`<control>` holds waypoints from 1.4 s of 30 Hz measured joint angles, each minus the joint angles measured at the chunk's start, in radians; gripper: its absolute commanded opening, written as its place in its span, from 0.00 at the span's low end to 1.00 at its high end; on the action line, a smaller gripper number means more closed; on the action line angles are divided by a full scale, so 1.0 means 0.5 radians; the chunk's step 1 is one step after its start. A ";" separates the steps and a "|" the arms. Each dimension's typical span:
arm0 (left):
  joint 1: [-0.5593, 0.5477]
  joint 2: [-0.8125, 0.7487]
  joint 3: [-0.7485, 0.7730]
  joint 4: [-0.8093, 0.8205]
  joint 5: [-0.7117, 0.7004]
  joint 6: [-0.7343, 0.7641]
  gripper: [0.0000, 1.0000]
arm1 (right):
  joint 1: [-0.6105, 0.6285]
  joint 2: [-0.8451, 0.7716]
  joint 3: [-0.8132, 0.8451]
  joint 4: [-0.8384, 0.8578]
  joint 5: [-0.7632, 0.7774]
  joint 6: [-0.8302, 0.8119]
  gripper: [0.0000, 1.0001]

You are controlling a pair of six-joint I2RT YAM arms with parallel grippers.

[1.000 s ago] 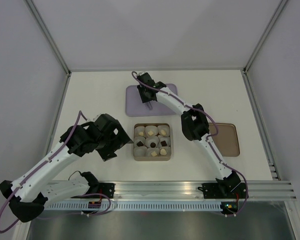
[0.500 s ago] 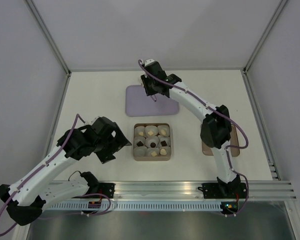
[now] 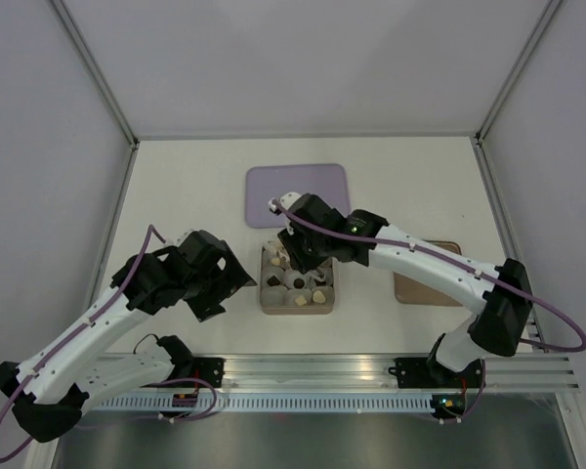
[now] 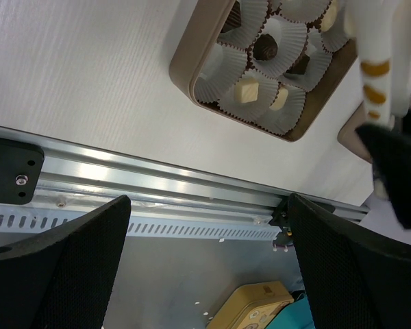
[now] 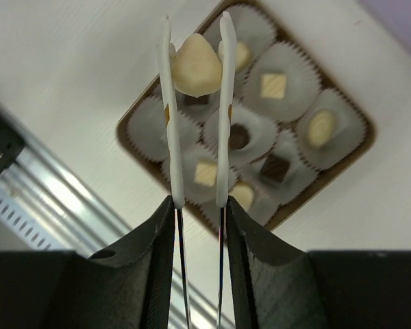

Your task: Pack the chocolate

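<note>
Right pincer [image 5: 197, 212] is clamped narrow on the tongs [image 5: 225, 103], and their white tips pinch a pale chocolate [image 5: 196, 66], up in the air right over the box [image 3: 297, 312]. More chocolates [image 5: 273, 86], pale and dark, sit in white cups [image 5: 298, 65] inside it. Left pincer [image 4: 209, 205] gapes wide, hovering just left of the box above the surface [image 3: 176, 195].

Both the left arm [image 3: 88, 327] and the right arm [image 3: 425, 262] have white, tube-like links between bulky black joint housings. A thin purple cable [image 3: 153, 231] runs in loops along each arm. The two bases [image 3: 179, 360] at the near edge are black. The left gripper [image 4: 209, 205] has broad black fingers [image 4: 55, 274] with a fine grainy surface
</note>
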 measured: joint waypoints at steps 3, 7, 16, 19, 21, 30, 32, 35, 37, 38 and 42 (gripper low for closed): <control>0.000 -0.008 -0.032 -0.002 0.001 -0.008 1.00 | 0.143 -0.143 -0.144 -0.021 -0.095 0.082 0.17; 0.000 -0.011 -0.054 -0.003 0.001 -0.027 0.99 | 0.255 -0.165 -0.256 -0.039 -0.173 0.163 0.16; 0.000 -0.010 -0.076 -0.003 0.000 -0.031 1.00 | 0.330 -0.076 -0.385 -0.042 -0.217 0.225 0.17; 0.000 -0.010 -0.083 -0.002 0.000 -0.031 1.00 | 0.343 -0.069 -0.407 -0.042 -0.222 0.237 0.17; 0.000 -0.009 -0.085 -0.003 0.000 -0.031 1.00 | 0.346 -0.058 -0.408 -0.040 -0.220 0.243 0.17; 0.000 -0.009 -0.085 -0.002 0.000 -0.031 1.00 | 0.346 0.130 -0.379 -0.040 -0.184 0.266 0.19; 0.000 -0.009 -0.085 -0.002 0.001 -0.031 1.00 | 0.345 0.156 -0.364 -0.040 -0.166 0.276 0.19; 0.000 -0.009 -0.086 -0.002 0.000 -0.031 1.00 | 0.345 0.170 -0.337 -0.034 -0.150 0.291 0.20; 0.000 -0.009 -0.086 -0.003 0.000 -0.031 1.00 | 0.346 0.184 -0.311 -0.027 -0.136 0.294 0.22; 0.000 -0.009 -0.086 -0.002 0.000 -0.031 1.00 | 0.346 0.192 -0.299 -0.023 -0.126 0.300 0.22; 0.000 -0.009 -0.086 -0.003 0.000 -0.031 0.99 | 0.346 0.219 -0.270 -0.016 -0.098 0.320 0.26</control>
